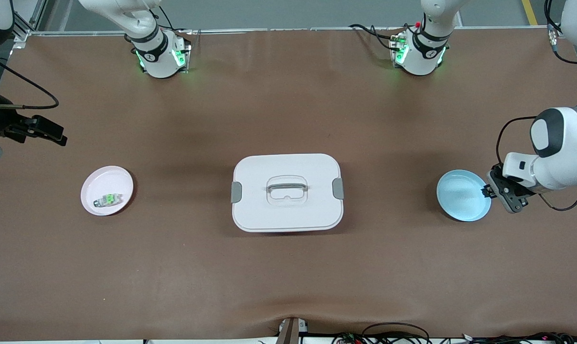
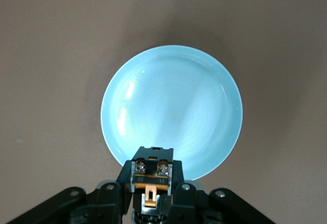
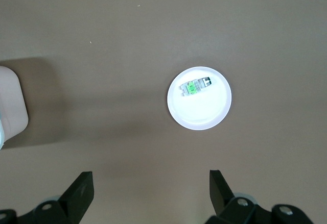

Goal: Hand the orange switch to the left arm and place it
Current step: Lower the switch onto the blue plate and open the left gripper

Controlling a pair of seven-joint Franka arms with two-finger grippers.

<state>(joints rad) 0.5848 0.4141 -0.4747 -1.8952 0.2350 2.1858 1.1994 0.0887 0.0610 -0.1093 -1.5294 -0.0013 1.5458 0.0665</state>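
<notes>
The orange switch [image 2: 152, 175], a small black block with two screws and an orange tab, sits between the fingers of my left gripper [image 2: 152, 185], which is shut on it. It hangs over the rim of a light blue plate [image 2: 171, 106] at the left arm's end of the table. In the front view the left gripper [image 1: 488, 192] is at that plate's [image 1: 463, 196] edge. My right gripper [image 3: 150, 183] is open and holds nothing. It hangs over bare table at the right arm's end [image 1: 47, 130]. The white box [image 1: 287, 210] stands mid-table between the two plates.
A pale pink plate [image 1: 102, 177] holds a clear switch with a green mark [image 1: 108, 199], also seen in the right wrist view as a plate [image 3: 199, 114] with that switch [image 3: 195, 85]. A corner of the box [image 3: 11, 106] shows there too. Cables lie along the table's near edge.
</notes>
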